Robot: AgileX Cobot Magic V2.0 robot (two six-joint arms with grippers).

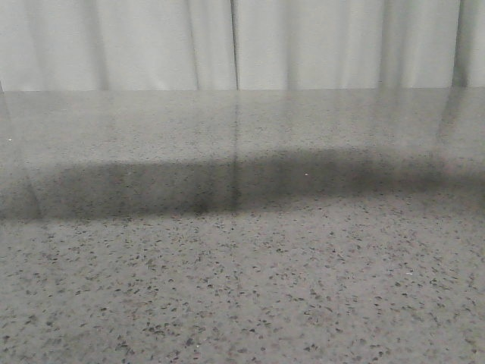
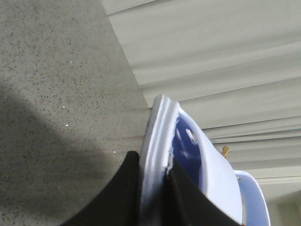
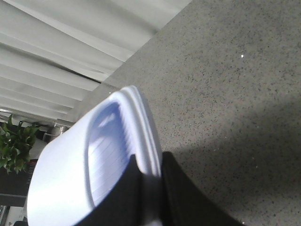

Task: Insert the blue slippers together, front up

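Observation:
Neither slipper nor either gripper shows in the front view. In the left wrist view my left gripper (image 2: pixel 153 162) is shut on the thick sole edge of one pale blue slipper (image 2: pixel 157 136). That slipper is held up off the table, its strap and darker inner footbed facing away from the table. Beside it a second pale blue curved rim (image 2: pixel 256 197) shows. In the right wrist view my right gripper (image 3: pixel 149 160) is shut on the sole edge of the other blue slipper (image 3: pixel 70 174), whose ribbed footbed is visible under the wide strap.
The grey speckled table (image 1: pixel 242 288) fills the front view, with a dark shadow band across its middle. A pale pleated curtain (image 1: pixel 242 45) hangs behind its far edge. A green potted plant (image 3: pixel 14 146) stands off to the side in the right wrist view.

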